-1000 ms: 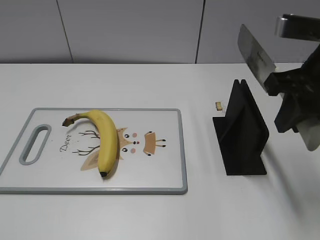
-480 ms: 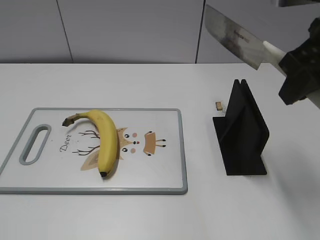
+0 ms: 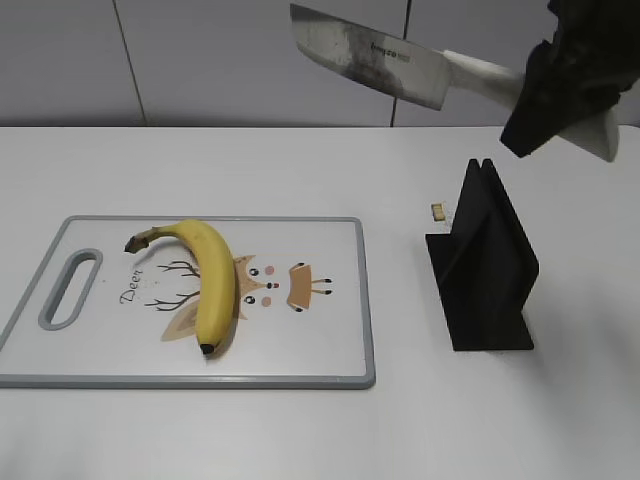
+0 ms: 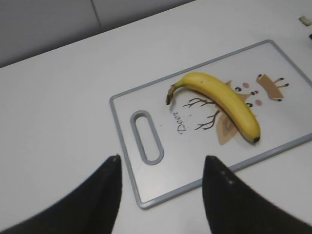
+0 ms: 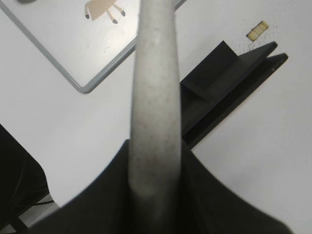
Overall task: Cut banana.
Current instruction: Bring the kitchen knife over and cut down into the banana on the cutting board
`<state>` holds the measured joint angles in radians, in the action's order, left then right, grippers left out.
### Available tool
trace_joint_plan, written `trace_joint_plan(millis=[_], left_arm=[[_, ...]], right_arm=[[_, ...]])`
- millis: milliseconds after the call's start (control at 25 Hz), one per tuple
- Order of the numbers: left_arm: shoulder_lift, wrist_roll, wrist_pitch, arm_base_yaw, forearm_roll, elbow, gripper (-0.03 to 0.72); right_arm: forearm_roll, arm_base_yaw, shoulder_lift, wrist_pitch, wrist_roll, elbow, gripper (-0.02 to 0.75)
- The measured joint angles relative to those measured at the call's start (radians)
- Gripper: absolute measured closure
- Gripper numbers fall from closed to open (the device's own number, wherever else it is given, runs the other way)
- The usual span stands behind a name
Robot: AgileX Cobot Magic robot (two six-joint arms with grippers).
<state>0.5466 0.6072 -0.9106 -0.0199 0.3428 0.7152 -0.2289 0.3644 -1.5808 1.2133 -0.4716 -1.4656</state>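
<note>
A curved yellow banana (image 3: pixel 208 281) lies on a white cutting board (image 3: pixel 330 350) at the left of the table; it also shows in the left wrist view (image 4: pixel 224 102) on the board (image 4: pixel 195 161). My right gripper (image 3: pixel 545 95) is shut on the pale handle of a cleaver knife (image 3: pixel 365 55), held high at the upper right with the blade pointing left. The handle (image 5: pixel 156 92) fills the right wrist view between the jaws (image 5: pixel 156 170). My left gripper (image 4: pixel 161 168) is open and empty, off to the left of the board; it is out of the exterior view.
A black knife stand (image 3: pixel 485 265) sits right of the board, also in the right wrist view (image 5: pixel 229 92). A small tan scrap (image 3: pixel 437 211) lies behind it. The board has a grey rim and a handle slot (image 3: pixel 68 290).
My right gripper has lifted the knife out above the stand and swung it so the blade extends leftward over the table. The banana and board have not moved.
</note>
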Motion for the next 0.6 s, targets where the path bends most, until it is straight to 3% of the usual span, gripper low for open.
trace_joint_plan(millis=[240, 400, 600], left_arm=[[0.263, 0.24, -0.044, 0.0, 0.171, 0.186, 0.043], [0.426, 0.409, -0.148, -0.013, 0.227, 0.33, 0.03], [0.595, 0.587, -0.174, -0.083, 0.227, 0.435, 0.041]], right_arm=[[-0.001, 0.052, -0.117, 0.003, -0.157, -0.128, 0.566], [-0.006, 0.087, -0.174, 0.003, -0.358, -0.151, 0.566], [-0.069, 0.12, -0.207, 0.003, -0.518, -0.153, 0.566]])
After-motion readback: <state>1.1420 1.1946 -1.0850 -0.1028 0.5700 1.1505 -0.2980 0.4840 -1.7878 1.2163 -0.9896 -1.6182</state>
